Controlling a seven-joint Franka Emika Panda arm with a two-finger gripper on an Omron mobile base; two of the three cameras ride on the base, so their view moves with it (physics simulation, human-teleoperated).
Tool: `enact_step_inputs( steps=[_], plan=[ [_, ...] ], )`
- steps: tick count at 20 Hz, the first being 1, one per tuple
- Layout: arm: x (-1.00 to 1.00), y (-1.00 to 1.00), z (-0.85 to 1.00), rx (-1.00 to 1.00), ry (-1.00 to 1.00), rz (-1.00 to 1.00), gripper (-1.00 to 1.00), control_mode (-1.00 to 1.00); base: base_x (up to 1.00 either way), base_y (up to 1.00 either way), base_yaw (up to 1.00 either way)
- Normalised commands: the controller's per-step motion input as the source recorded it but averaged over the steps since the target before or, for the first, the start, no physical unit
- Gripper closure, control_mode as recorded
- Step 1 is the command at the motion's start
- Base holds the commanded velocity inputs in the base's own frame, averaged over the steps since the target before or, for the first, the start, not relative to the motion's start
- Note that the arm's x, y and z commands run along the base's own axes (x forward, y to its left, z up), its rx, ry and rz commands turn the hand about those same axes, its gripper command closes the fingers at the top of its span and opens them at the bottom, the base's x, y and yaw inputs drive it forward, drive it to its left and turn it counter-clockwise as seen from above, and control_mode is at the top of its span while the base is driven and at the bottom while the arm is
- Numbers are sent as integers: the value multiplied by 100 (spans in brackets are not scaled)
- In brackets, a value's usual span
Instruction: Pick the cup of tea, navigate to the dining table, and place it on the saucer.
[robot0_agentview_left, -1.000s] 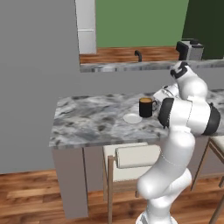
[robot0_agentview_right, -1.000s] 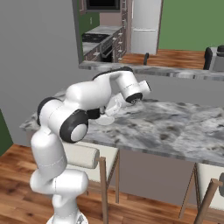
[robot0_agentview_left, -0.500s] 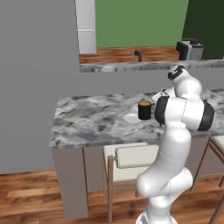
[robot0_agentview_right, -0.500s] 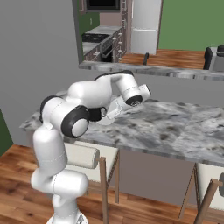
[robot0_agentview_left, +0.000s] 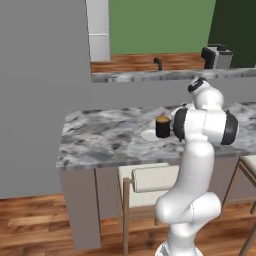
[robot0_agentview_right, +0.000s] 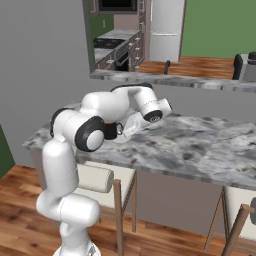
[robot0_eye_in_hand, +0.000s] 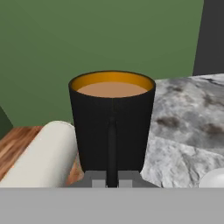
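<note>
The marbled tabletop (robot0_agentview_left: 105, 135) of the dining table carries the white saucer (robot0_agentview_left: 149, 135). The cup of tea (robot0_agentview_left: 163, 127) is above the saucer's right edge; whether it touches the saucer is unclear. The gripper (robot0_eye_in_hand: 112, 178) is clamped on the cup's handle.
</note>
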Motion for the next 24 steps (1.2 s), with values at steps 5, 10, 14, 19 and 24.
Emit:
enact_step_inputs(
  steps=[5, 10, 14, 19, 24],
  plan=[
    [28, 0, -22, 0, 0, 0, 100, -100, 0, 0, 0],
    [45, 0, -6, 0, 0, 0, 100, -100, 0, 0, 0],
    [43, 0, -10, 0, 0, 0, 100, -100, 0, 0, 0],
    [37, 0, -16, 0, 0, 0, 100, -100, 0, 0, 0],
    [19, 0, -33, 0, 0, 0, 100, -100, 0, 0, 0]
  ],
)
